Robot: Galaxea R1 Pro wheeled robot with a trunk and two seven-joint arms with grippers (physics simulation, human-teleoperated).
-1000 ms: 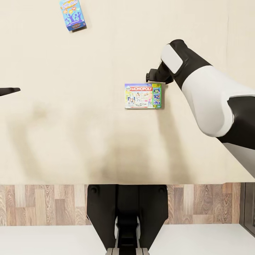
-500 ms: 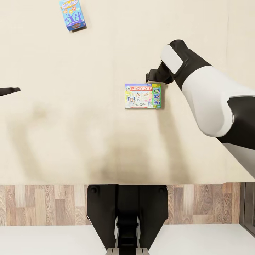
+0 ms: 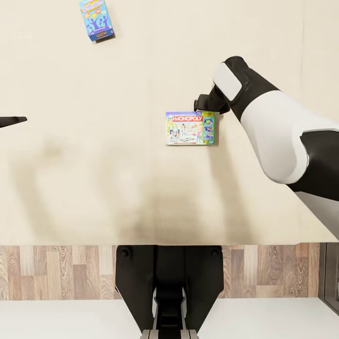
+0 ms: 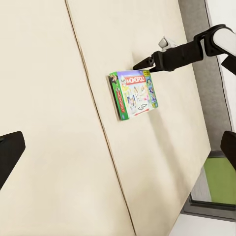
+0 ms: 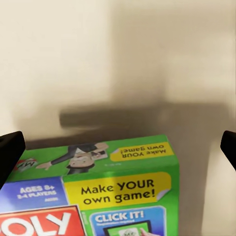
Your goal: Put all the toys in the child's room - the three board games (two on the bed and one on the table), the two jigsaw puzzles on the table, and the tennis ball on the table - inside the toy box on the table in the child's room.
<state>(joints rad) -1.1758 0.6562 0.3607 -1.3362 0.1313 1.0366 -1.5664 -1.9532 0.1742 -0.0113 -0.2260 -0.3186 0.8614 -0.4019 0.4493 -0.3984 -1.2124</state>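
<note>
Over the bed [image 3: 94, 188], right claw [image 3: 200, 102] (fingers spread) nears Monopoly box [image 3: 190, 127].

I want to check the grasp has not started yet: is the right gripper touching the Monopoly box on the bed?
Apart. In the left wrist view the right gripper hangs above the Monopoly box, with its tip close to the box's top edge.
</note>
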